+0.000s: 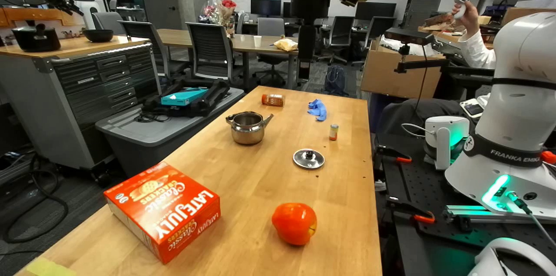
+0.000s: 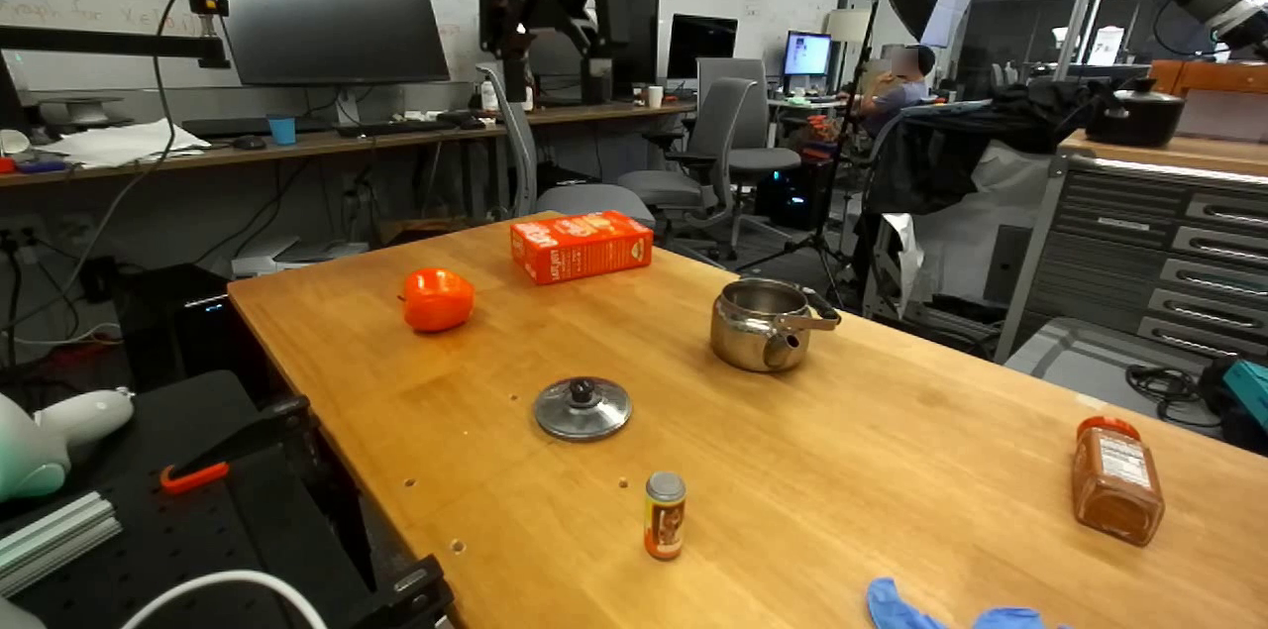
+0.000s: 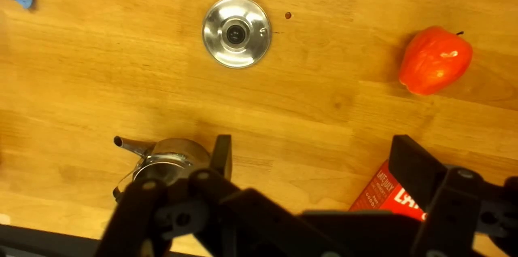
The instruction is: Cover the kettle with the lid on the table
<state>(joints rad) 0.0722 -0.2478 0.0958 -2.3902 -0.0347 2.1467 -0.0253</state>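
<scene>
The kettle, a squat shiny silver pot with a spout and a dark handle folded to its side, stands upright and uncovered on the table in both exterior views (image 1: 247, 131) (image 2: 755, 330). In the wrist view the kettle (image 3: 184, 152) is partly hidden behind a finger. The lid, a round silver disc, lies flat with its dark knob up, apart from the kettle, in both exterior views (image 1: 308, 161) (image 2: 584, 421). It also shows in the wrist view as the whole lid (image 3: 236, 54). My gripper (image 2: 555, 82) is open and empty, high above the table; its spread fingers show in the wrist view (image 3: 311, 143).
An orange-red cracker box (image 1: 167, 206) and a red-orange apple-like fruit (image 1: 295, 224) lie towards one end of the table. A small jar (image 1: 333, 132), a blue glove (image 1: 318, 110) and a brown spice bottle (image 1: 273, 100) lie towards the opposite end.
</scene>
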